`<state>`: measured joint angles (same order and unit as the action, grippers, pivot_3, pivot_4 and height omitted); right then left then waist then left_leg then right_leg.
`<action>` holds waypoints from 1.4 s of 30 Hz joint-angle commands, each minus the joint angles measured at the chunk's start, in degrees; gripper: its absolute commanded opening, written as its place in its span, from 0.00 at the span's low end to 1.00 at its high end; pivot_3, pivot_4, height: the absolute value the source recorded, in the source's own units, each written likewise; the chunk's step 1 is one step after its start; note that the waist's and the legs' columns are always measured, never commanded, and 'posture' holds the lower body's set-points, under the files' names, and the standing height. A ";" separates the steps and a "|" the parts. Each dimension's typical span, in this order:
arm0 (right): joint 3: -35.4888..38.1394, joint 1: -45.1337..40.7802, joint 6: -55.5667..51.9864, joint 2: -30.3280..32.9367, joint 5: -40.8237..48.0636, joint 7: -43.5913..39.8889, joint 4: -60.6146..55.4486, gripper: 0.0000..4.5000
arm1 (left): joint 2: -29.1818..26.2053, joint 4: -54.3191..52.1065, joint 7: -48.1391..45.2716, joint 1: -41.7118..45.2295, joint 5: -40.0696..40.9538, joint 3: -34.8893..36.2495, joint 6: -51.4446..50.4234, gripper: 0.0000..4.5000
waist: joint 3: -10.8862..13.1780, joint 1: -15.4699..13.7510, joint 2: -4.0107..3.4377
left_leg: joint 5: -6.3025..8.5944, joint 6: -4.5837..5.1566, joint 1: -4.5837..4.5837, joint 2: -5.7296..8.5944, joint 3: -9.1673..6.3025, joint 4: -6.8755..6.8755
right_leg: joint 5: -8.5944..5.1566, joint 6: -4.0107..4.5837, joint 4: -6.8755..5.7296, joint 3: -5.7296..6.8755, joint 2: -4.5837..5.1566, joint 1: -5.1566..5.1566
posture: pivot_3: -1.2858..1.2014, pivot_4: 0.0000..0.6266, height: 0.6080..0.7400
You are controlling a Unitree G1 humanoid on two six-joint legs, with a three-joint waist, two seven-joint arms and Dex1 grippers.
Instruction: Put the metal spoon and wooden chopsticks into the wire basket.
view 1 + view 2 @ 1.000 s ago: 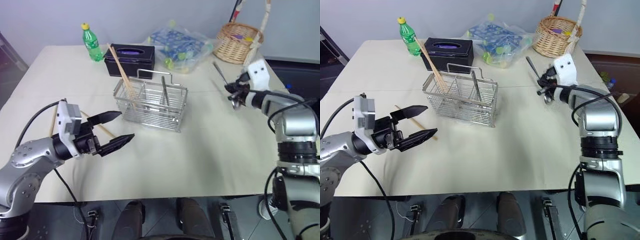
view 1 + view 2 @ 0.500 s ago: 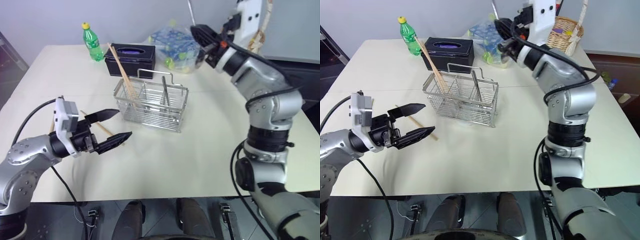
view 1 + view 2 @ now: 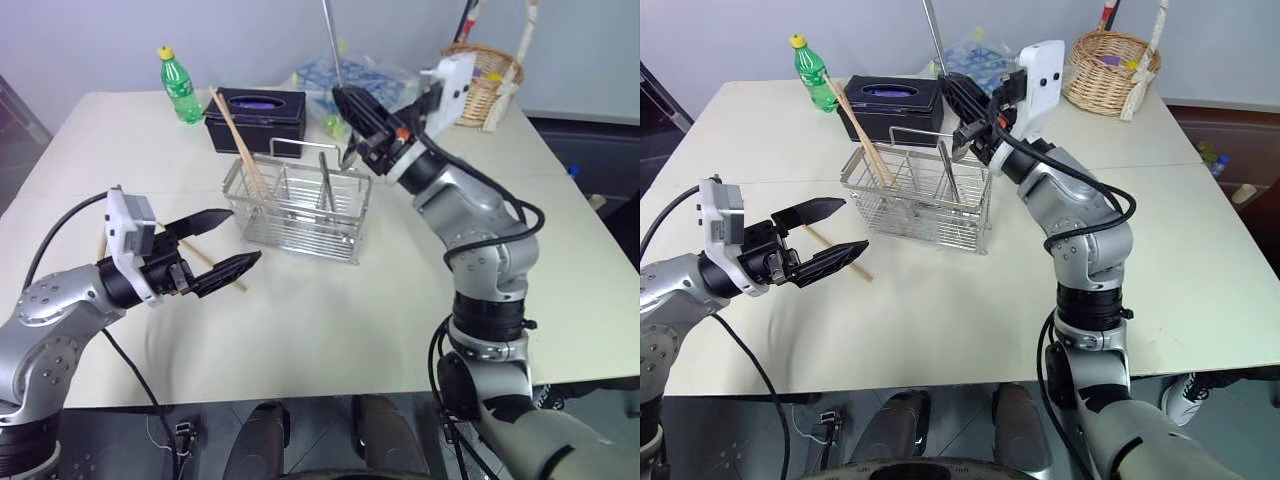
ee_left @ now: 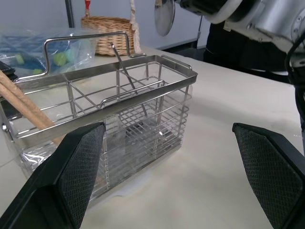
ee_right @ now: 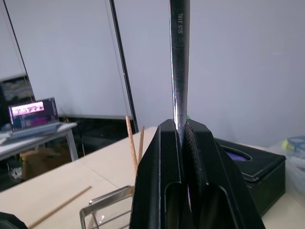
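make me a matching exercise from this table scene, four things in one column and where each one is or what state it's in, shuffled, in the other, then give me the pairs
Things
1. metal spoon
2. wooden chopsticks
3. left gripper
4. green bottle

Places or states
A. open, holding nothing, near the wire basket
B. standing at the far left of the table, beside the black tissue box
C. clamped upright in the right gripper, over the wire basket
D. leaning out of the wire basket's left end compartment

Pairs: 1-C, 2-D, 3-A, 4-B
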<state>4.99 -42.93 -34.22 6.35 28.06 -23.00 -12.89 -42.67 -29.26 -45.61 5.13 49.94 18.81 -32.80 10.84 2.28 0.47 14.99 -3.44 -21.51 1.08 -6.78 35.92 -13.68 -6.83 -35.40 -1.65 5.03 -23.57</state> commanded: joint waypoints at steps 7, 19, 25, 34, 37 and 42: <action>-3.78 3.38 7.25 -1.02 -1.92 -1.84 3.08 0.01 | 0.15 -1.90 1.57 -0.08 0.21 1.06 0.52 1.00 | 0.00 0.31 0.00 | 0.00 0.00 0.01 0.00 0.00 0.00 | 0.00 0.00 -0.05 0.00 0.00 -0.03 | 0.52 0.24 1.00; -4.96 4.49 7.87 -1.08 -1.77 -2.05 2.48 0.58 | -0.12 -2.34 2.57 -0.88 0.22 1.49 0.56 1.00 | 0.00 0.28 0.00 | 0.00 0.00 0.01 0.00 0.00 0.00 | 0.00 0.01 -0.04 0.00 0.00 -0.03 | 0.52 0.24 1.00; -5.18 4.23 8.27 -0.77 -2.12 -2.04 2.50 0.99 | -0.51 -1.11 2.00 0.35 -0.31 1.28 0.80 1.00 | 0.00 0.26 0.00 | 0.00 0.00 0.01 0.00 0.00 0.00 | -0.01 0.01 -0.04 0.00 0.00 -0.03 | 0.52 0.24 1.00; -3.83 2.12 5.13 4.20 -1.48 -2.68 -1.19 0.99 | 0.70 0.24 3.43 -0.63 -3.16 2.11 2.45 1.00 | 0.01 0.23 -0.01 | 0.00 0.00 0.00 0.00 0.00 0.00 | -0.01 0.01 -0.03 0.00 0.00 -0.03 | 0.52 0.24 1.00; -3.18 2.23 2.54 7.74 -0.13 -3.68 -4.04 0.99 | 2.29 2.72 5.43 -1.13 -6.81 2.70 5.33 1.00 | 0.00 0.19 0.00 | 0.00 0.00 0.00 0.00 0.00 -0.01 | -0.01 0.01 -0.01 0.00 0.00 -0.03 | 0.52 0.24 1.00; -1.80 3.47 -3.77 14.97 3.15 -6.05 -10.21 0.99 | 5.29 8.05 7.59 -3.37 -12.16 3.82 10.37 1.00 | 0.01 0.14 -0.01 | 0.00 0.00 -0.01 0.00 0.00 -0.02 | -0.03 0.05 0.02 0.00 0.00 -0.03 | 0.52 0.24 1.00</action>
<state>1.56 -39.24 -36.55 20.06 29.18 -28.01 -18.91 -37.66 -22.11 -39.09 2.01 39.66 20.50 -25.01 10.84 2.41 0.46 15.00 -3.43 -21.52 1.08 -6.78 35.90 -13.71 -6.78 -35.37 -1.65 5.04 -23.60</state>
